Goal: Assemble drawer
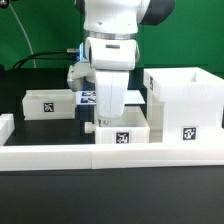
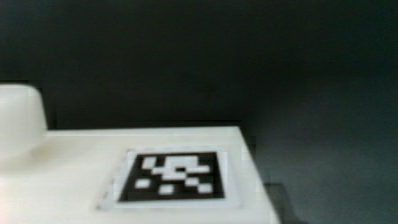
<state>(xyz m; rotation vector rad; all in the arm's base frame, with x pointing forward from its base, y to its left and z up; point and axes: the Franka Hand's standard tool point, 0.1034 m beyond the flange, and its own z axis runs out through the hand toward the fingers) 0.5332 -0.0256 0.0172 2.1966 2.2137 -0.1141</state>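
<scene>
The tall open-sided drawer housing (image 1: pixel 185 100) stands at the exterior view's right, with a tag low on its front. One shallow tray (image 1: pixel 124 130), with a tag on its front wall and a small knob (image 1: pixel 90 128), lies in the middle. The second tray (image 1: pixel 50 102) lies at the left. My gripper (image 1: pixel 110 114) hangs straight down onto the middle tray's left end, and its fingertips are hidden by the hand and the tray. The wrist view shows a white tray surface (image 2: pixel 71 160) with a tag (image 2: pixel 178 178) close up, with no fingers clearly in sight.
A long low white wall strip (image 1: pixel 60 155) runs along the front, with a short piece (image 1: pixel 5 127) at the far left. The marker board (image 1: pixel 88 97) lies behind the gripper. A rounded white shape (image 2: pixel 16 120) shows at the wrist view's edge.
</scene>
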